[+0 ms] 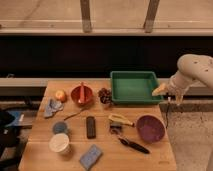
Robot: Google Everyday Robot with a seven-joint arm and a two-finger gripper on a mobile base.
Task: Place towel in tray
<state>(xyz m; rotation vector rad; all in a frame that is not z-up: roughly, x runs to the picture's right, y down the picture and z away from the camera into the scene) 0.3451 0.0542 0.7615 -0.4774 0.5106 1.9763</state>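
We find the gripper (pixel 159 91) at the right rim of the green rectangular plastic tray (pixel 131 89), whose bare floor lies open just to its left. Further left, past the tray's far wall, a dark grape cluster (pixel 104 95) and a red round bowl (pixel 75 93) stand in the way. A purple round bowl (pixel 150 129) sits near, toward the table's front.

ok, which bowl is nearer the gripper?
The purple bowl, at the table's front right. The gripper hangs by the green tray's right edge; the red bowl sits beyond the tray's left side, farther off.
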